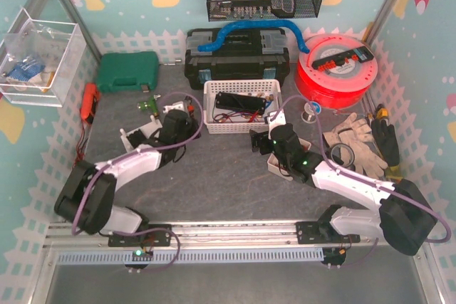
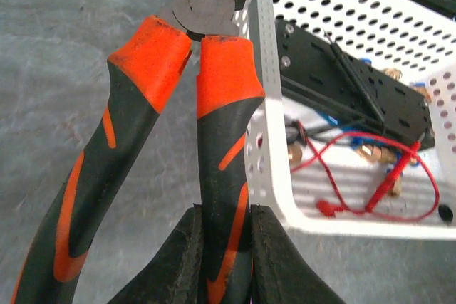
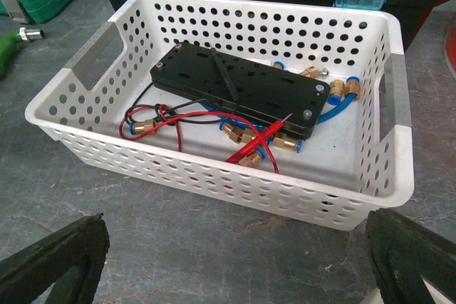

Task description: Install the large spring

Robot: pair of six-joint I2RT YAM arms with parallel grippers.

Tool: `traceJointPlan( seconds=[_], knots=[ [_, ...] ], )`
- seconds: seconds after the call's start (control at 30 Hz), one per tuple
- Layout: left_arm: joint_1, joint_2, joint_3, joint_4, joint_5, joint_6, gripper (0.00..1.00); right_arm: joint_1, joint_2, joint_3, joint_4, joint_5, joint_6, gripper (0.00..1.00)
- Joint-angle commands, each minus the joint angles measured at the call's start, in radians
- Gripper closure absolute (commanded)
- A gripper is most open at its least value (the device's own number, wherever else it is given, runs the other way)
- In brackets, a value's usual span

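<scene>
The large spring does not show in any view. My left gripper point(image 2: 224, 211) is shut on one handle of orange-and-black pliers point(image 2: 221, 140), whose head points at the white basket's point(image 2: 342, 226) corner; the other handle hangs free to the left. From above, that gripper point(image 1: 187, 115) sits just left of the basket point(image 1: 214, 90). My right gripper point(image 3: 239, 247) stands open over bare table in front of the basket point(image 3: 214, 169), nothing between its fingers. A black perforated plate point(image 3: 235, 87), red and black leads and brass fittings lie inside the basket.
A green case point(image 1: 128, 70), a black toolbox point(image 1: 239, 58) and a red spool point(image 1: 335, 69) line the back. Gloves point(image 1: 353, 140) and a tape roll point(image 1: 340, 153) lie at the right. A white bracket point(image 1: 139, 133) sits left, and a small white box point(image 1: 278, 165) lies beneath the right arm.
</scene>
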Motion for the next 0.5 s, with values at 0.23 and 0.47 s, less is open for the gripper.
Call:
traceJointPlan(
  seconds=[0.23,0.47],
  knots=[
    [0.158,0.282,0.174,0.181,0.183,0.001,0.98,0.004,0.004,-0.007,0.01,0.028,-0.001,0.03],
    [0.183,0.392,0.256,0.138,0.19,0.004,0.88,0.004,-0.01,-0.005,0.002,0.042,-0.006,0.03]
  ],
)
